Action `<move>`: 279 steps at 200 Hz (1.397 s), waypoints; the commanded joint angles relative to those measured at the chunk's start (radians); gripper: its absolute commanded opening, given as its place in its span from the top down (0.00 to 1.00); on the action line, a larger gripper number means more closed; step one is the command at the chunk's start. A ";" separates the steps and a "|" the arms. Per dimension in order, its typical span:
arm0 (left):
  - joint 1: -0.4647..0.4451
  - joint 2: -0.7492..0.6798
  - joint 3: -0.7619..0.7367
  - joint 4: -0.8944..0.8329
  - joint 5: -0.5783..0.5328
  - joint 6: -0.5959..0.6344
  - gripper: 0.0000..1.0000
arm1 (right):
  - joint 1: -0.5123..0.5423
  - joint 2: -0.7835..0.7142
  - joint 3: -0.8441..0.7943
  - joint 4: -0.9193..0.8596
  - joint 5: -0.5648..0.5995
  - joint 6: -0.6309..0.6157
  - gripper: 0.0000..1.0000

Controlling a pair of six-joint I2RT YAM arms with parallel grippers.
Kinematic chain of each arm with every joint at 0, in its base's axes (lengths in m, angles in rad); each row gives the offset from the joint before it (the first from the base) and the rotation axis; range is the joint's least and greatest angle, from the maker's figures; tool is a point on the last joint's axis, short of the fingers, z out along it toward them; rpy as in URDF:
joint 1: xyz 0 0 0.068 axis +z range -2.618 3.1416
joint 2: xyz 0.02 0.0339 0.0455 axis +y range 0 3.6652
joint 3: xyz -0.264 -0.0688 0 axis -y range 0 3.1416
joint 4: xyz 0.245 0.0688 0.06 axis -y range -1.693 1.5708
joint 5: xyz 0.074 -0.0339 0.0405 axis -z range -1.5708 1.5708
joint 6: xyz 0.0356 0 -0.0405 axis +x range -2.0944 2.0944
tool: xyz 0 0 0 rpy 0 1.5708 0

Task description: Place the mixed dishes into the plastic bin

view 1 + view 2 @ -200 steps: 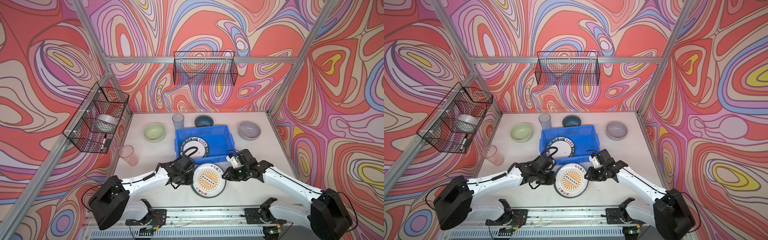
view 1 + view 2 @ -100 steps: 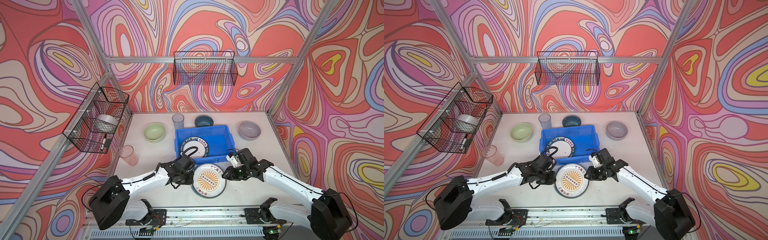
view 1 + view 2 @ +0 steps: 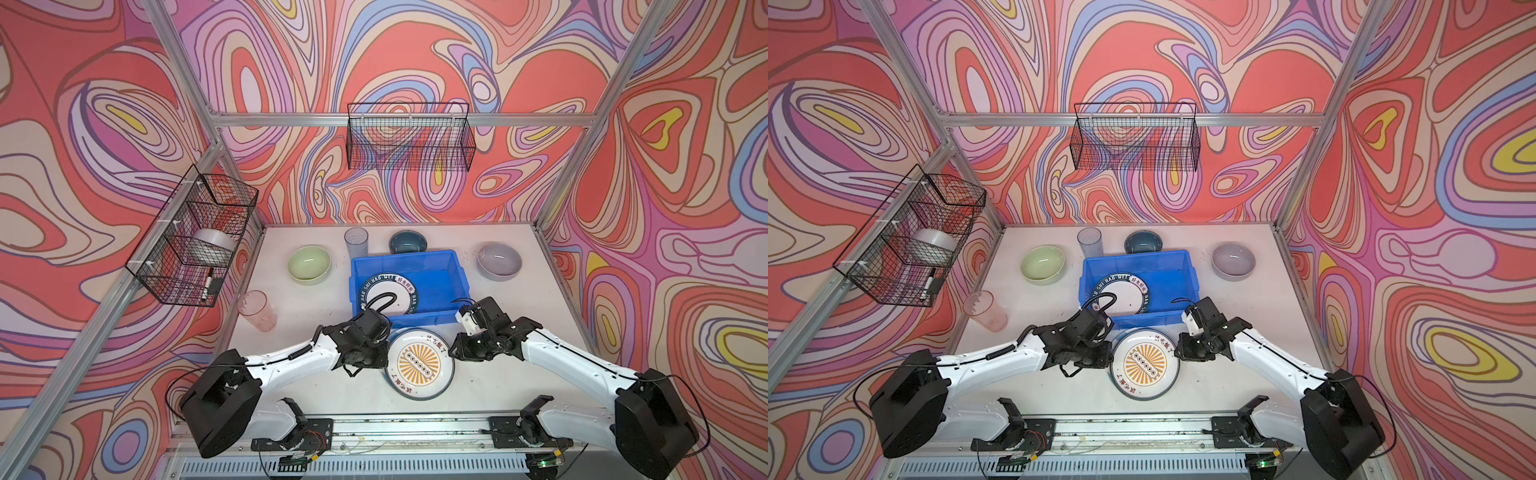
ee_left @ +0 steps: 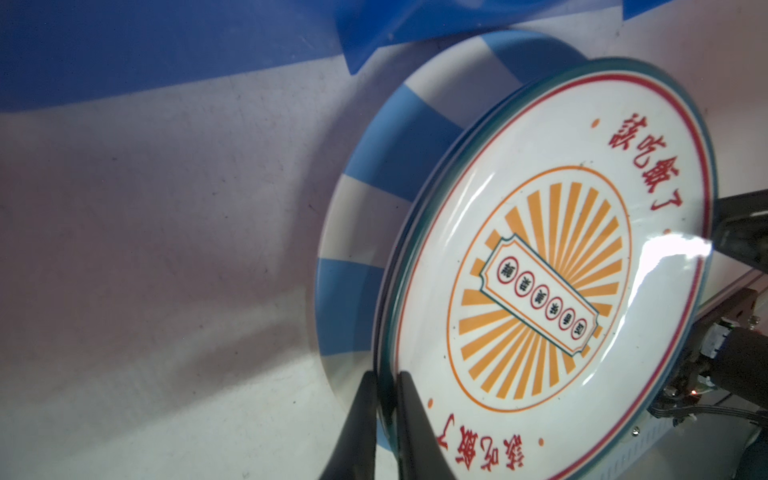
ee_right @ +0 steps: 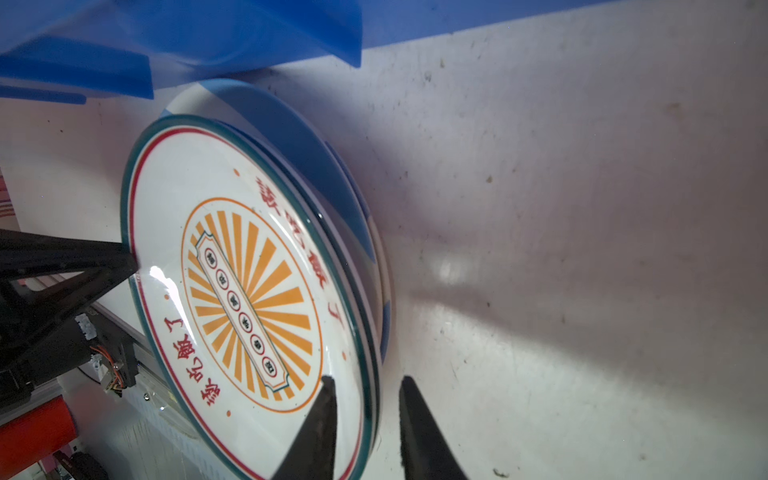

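The orange sunburst plate (image 3: 419, 365) lies on the tabletop (image 3: 490, 386) just in front of the blue bin (image 3: 440, 282), between the two grippers. In both top views it looks like a single plate. Only the wrist views show a blue-and-white striped plate (image 4: 353, 232) under it, its rim sticking out on one side.

The left gripper (image 4: 386, 378) is closed on the orange plate's rim, one finger on the printed face and one beneath the edge. The top views show only the gripper's body at that edge. The right gripper (image 5: 365, 380) stands with its jaws apart astride the opposite rim: one finger is over the plate's face, and the other is outside the rim with a gap showing.

A dark-rimmed lettered plate (image 3: 388, 293) lies inside the bin, seen only from above. Also seen only from above are a green bowl (image 3: 309, 264), a clear tumbler (image 3: 356, 243), a dark blue bowl (image 3: 408, 242), a lavender bowl (image 3: 498, 261) and a pink tumbler (image 3: 257, 309), standing on the tabletop around the bin.
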 commanded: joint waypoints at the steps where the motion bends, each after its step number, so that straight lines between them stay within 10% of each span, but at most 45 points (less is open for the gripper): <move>1: -0.008 0.026 -0.001 -0.029 -0.010 -0.013 0.87 | 0.006 -0.005 0.015 0.018 -0.027 0.008 0.73; 168: -0.007 0.024 -0.016 -0.015 -0.014 -0.028 0.88 | 0.007 -0.048 -0.070 0.326 -0.324 0.137 0.76; 279: -0.008 -0.007 -0.021 -0.011 -0.023 -0.037 0.87 | 0.006 -0.019 -0.031 0.268 -0.244 0.107 0.85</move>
